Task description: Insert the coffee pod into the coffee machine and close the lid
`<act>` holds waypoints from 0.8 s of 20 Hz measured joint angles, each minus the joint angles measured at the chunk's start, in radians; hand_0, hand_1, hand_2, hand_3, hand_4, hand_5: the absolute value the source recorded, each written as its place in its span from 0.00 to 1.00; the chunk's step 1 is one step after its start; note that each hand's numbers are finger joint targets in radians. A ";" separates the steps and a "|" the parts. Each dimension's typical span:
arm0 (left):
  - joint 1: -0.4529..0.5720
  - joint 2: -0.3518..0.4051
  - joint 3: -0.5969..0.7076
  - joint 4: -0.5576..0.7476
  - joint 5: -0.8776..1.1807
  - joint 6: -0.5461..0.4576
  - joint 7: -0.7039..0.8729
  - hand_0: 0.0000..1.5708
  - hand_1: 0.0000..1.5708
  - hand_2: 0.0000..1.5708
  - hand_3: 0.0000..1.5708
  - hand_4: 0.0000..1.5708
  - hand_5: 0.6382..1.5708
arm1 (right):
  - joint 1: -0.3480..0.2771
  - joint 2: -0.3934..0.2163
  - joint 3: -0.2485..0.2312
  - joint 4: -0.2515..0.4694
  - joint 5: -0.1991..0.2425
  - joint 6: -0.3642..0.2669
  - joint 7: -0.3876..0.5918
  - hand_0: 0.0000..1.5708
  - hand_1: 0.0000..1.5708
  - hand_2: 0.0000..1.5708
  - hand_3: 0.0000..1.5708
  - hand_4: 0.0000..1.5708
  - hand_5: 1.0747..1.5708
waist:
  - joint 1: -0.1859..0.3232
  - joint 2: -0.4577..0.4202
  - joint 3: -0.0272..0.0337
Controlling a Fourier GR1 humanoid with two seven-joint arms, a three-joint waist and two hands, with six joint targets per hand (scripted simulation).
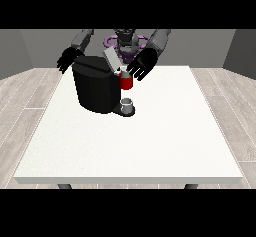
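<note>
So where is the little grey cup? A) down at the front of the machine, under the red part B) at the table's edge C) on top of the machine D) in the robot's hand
A: the grey cup sits at the black coffee machine's base, below the red part.

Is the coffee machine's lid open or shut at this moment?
Open. The grey lid stands tilted up above the black machine, not flat on the red holder. The hand at the view's right hovers beside it.
</note>
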 measured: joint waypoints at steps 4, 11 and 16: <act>0.000 0.004 -0.002 -0.002 -0.007 -0.005 -0.001 0.71 0.71 0.74 0.63 0.28 1.00 | 0.022 -0.008 -0.006 0.013 -0.004 0.014 -0.027 0.00 0.00 0.00 0.00 0.23 1.00 | 0.000 0.001 0.0002; 0.005 -0.003 -0.015 -0.012 -0.033 0.019 -0.010 0.67 0.67 0.71 0.61 0.23 1.00 | 0.019 -0.004 -0.012 0.021 -0.004 0.003 -0.029 0.00 0.00 0.00 0.00 0.28 1.00 | 0.012 0.001 0.0011; 0.000 0.001 -0.018 -0.014 -0.041 0.006 -0.021 0.58 0.58 0.65 0.55 0.23 1.00 | 0.012 0.002 -0.016 0.032 0.000 -0.013 -0.031 0.00 0.00 0.00 0.00 0.29 1.00 | 0.026 -0.003 0.0005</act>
